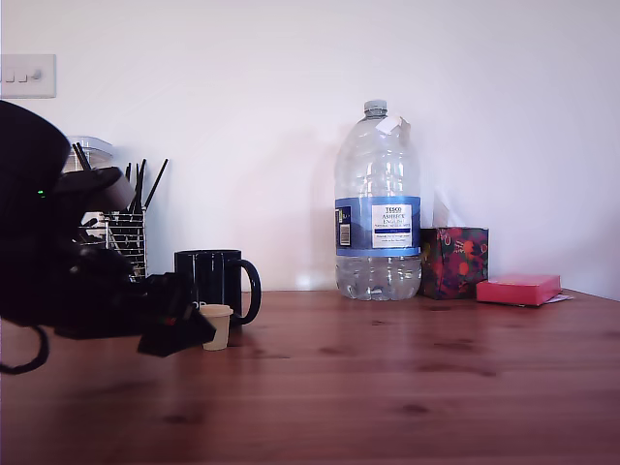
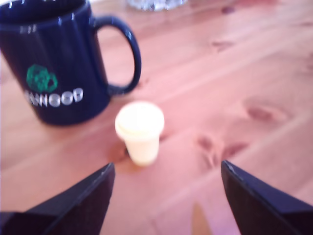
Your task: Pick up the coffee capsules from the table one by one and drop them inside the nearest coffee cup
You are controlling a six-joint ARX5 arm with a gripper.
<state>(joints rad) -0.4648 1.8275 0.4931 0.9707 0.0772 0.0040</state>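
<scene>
Your cream capsule (image 2: pixel 140 131) stands upright on the wooden table (image 2: pixel 234 73), wide rim up, long axis vertical, just beside the black mug (image 2: pixel 54 68) near its handle. Your gripper (image 2: pixel 166 169) has its jaws spread wide, holding nothing, with the capsule at 12 o'clock between and just beyond the tips. In the exterior view, bare tabletop stretches toward 3 o'clock; the water bottle (image 1: pixel 377 208) stands well apart.
</scene>
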